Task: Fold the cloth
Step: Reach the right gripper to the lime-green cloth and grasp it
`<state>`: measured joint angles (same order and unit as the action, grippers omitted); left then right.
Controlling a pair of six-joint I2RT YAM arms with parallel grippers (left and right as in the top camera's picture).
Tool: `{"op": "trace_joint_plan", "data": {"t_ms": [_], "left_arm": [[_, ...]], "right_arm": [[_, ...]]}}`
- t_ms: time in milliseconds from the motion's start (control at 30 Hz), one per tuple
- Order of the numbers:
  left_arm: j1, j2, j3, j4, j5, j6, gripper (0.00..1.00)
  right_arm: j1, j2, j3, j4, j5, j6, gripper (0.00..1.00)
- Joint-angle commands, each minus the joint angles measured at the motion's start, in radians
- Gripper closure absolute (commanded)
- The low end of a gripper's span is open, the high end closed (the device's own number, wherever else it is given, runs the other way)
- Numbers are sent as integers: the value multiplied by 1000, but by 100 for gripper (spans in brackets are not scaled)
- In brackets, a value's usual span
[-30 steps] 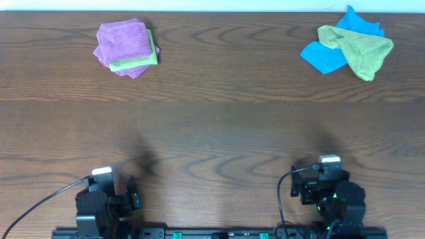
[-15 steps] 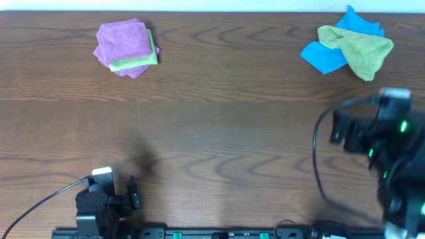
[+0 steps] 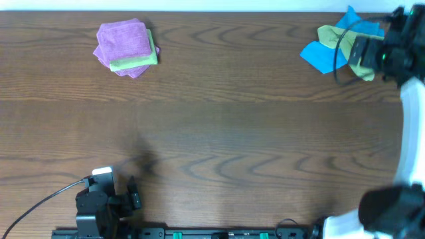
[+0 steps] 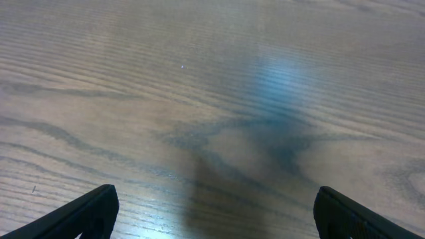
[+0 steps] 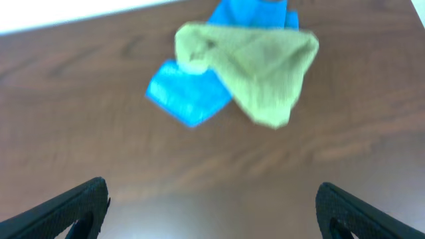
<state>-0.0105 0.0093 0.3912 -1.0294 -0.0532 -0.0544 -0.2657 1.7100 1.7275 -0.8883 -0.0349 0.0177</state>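
Cloth (image 5: 255,66), yellow-green and crumpled, lay at the far right corner of the surface (image 3: 232,119), draped partly over a blue cloth (image 5: 189,99). The right jaws hung over it, spread wide and holding nothing. The left jaws, equally wide and empty, sat low over bare wood at the near left.

Dark wood-grain table (image 3: 219,133) carries a stack of purple cloths (image 3: 121,40) far left; far right, a blue cloth (image 3: 320,56) under the yellow-green cloth (image 5: 255,66)
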Motion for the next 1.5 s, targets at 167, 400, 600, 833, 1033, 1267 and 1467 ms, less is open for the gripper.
{"op": "trace_joint_plan", "data": {"t_ms": [167,400,600,833,1033,1267,1467], "left_arm": [[-5,-5,-3,-6,-12,6,5],[-5,-5,-3,-6,-12,6,5],[-5,-5,-3,-6,-12,6,5],[-5,-5,-3,-6,-12,6,5],[-5,-5,-3,-6,-13,6,5],[-5,-5,-3,-6,-12,6,5],[-5,-5,-3,-6,-12,6,5]], "right_arm": [[-54,204,40,227,-18,-26,1],[-69,359,40,444,51,-22,1],[-68,470,40,536,114,-23,1],[-68,562,40,632,111,-23,1],[-68,611,40,674,102,-23,7],[-67,639,40,698,106,-23,48],[-58,595,40,705,118,-80,99]]}}
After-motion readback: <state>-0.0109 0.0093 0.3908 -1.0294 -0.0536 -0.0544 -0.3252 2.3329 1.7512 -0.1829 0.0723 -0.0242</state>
